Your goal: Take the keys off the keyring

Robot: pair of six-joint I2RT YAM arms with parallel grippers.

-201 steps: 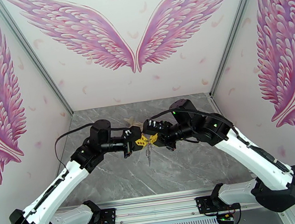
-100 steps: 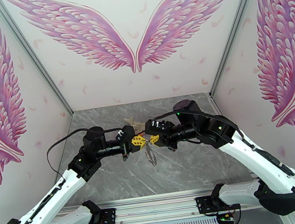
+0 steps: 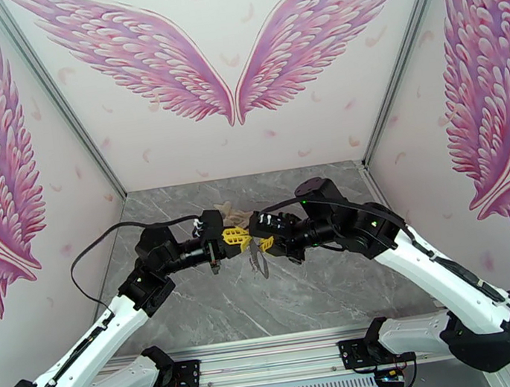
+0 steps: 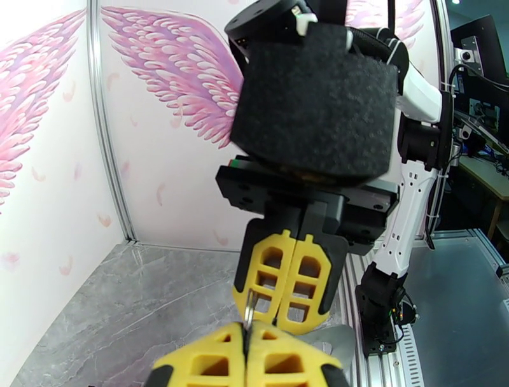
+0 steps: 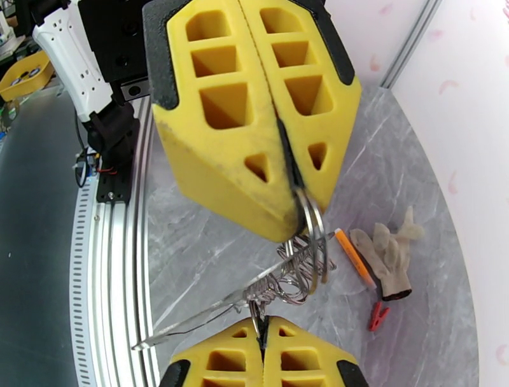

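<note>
Both grippers meet in mid-air above the grey marble table (image 3: 327,286). My left gripper (image 5: 296,219) is shut on the keyring (image 5: 316,224), a thin loop coming out of its yellow fingertips. From it hangs the bunch of silver keys (image 5: 285,283), with one long blade pointing down-left. My right gripper (image 5: 261,326) is shut on a small ring at the bottom of that bunch. In the left wrist view the left gripper (image 4: 245,332) pinches the keyring just below the right gripper (image 4: 287,318). From above, the keys (image 3: 257,262) dangle between the left gripper (image 3: 239,238) and the right gripper (image 3: 263,243).
On the table behind the grippers lie a beige glove (image 5: 387,253), an orange pen-like stick (image 5: 354,256) and a small red clip (image 5: 378,316). Winged walls close the table on three sides. An aluminium rail (image 3: 278,371) carries both arm bases at the near edge.
Both grippers stayed shut and close together while the left one shifted slightly left and toward the back. The left arm's elbow swung outward to the left. The hanging keys swung a little.
</note>
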